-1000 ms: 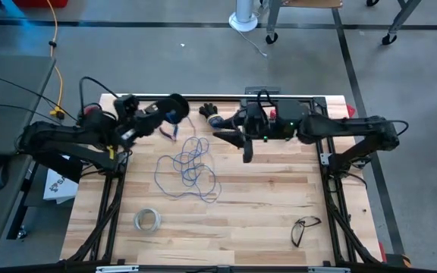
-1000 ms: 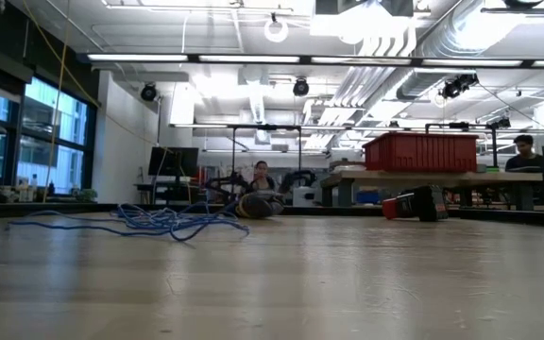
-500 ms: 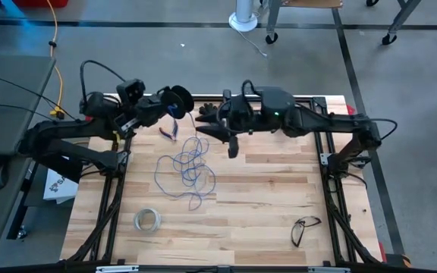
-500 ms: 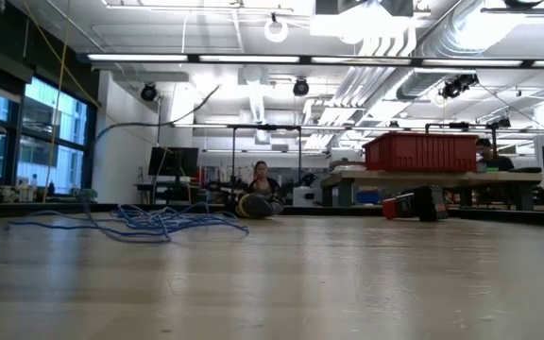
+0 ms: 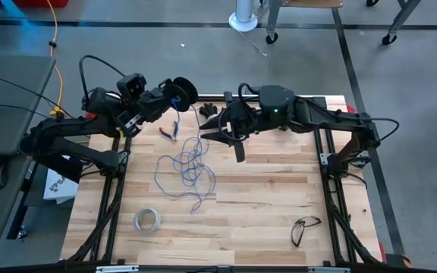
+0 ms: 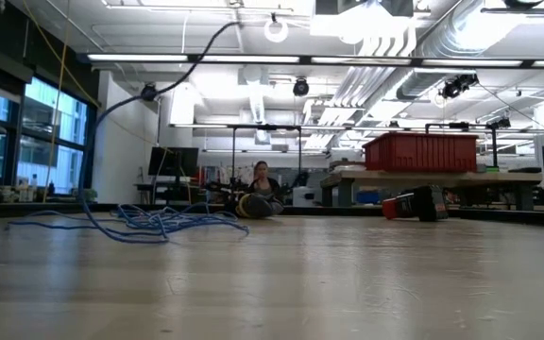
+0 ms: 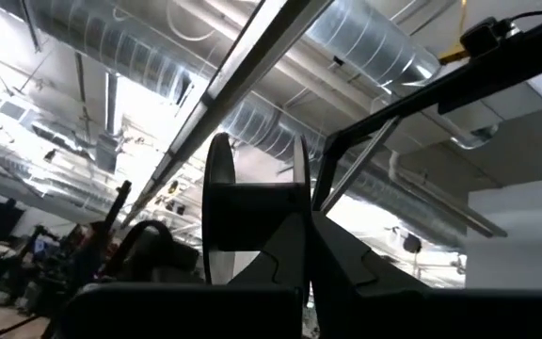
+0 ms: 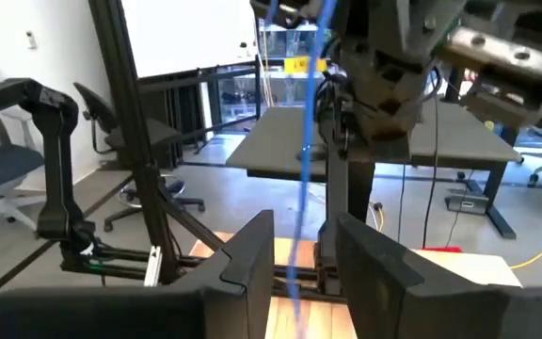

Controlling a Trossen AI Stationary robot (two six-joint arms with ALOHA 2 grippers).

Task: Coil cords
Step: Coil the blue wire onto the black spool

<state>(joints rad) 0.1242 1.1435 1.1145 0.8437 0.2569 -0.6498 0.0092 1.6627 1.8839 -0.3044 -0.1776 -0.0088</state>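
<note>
Left gripper [image 5: 174,97] at the table's far left edge, raised, fingers clamped tight on the spool [image 5: 183,92]: small round dark reel, two flat disc flanges on a short hub, seen edge-on in the left wrist view [image 7: 252,218] between the dark matte fingers [image 7: 346,273]. Thin bluish wire [image 5: 188,168] lies mostly as a loose tangle of loops on the pale wood-plank table [image 5: 271,197], mid-left; one strand rises from the pile toward the spool. In the low view the tangle [image 6: 149,223] sits flat on the boards with a strand arcing upward. Right gripper [image 5: 220,130] is near the far middle of the table, just right of the rising strand; right wrist view shows the blue strand [image 8: 301,179] running down between its two blocky dark fingers [image 8: 247,254], which stand narrowly parted. Contact with the wire cannot be told. Whitish tape ring [image 5: 147,220] near-left on the table, dark-framed glasses [image 5: 303,227] near-right, small red-handled tool [image 5: 168,132] beside the tangle. Person [image 6: 262,179] far behind.
</note>
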